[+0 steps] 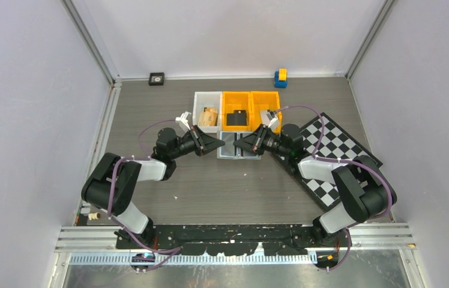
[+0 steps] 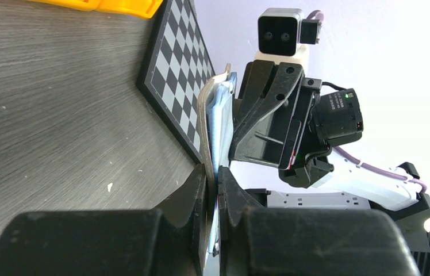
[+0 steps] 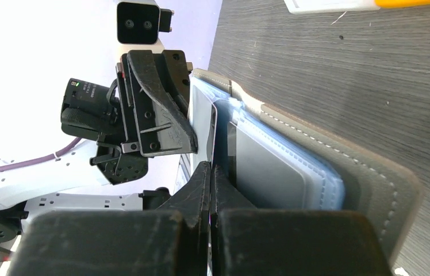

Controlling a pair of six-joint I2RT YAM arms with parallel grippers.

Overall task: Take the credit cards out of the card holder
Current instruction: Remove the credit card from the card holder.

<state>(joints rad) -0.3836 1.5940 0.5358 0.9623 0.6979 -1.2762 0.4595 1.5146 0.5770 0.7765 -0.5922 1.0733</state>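
The grey card holder [image 2: 206, 123] is held flat and open above the table, between the two arms [image 1: 229, 150]. My left gripper [image 2: 213, 175] is shut on its near edge, pinching the grey cover and pale blue pockets. My right gripper [image 3: 211, 169] comes from the other side, jaws closed on the edge of a silvery grey credit card [image 3: 203, 127] standing out of the pockets. A second grey card [image 3: 267, 172] lies in a blue-grey pocket of the card holder [image 3: 373, 184]. A black card [image 1: 236, 118] lies in the middle orange bin.
A white bin [image 1: 198, 103] holding a tan item and two orange bins [image 1: 265, 96] stand just behind the grippers. A chessboard [image 1: 336, 147] lies under the right arm. A blue-and-yellow block [image 1: 280, 77] and a small black square object [image 1: 156, 78] sit by the back wall.
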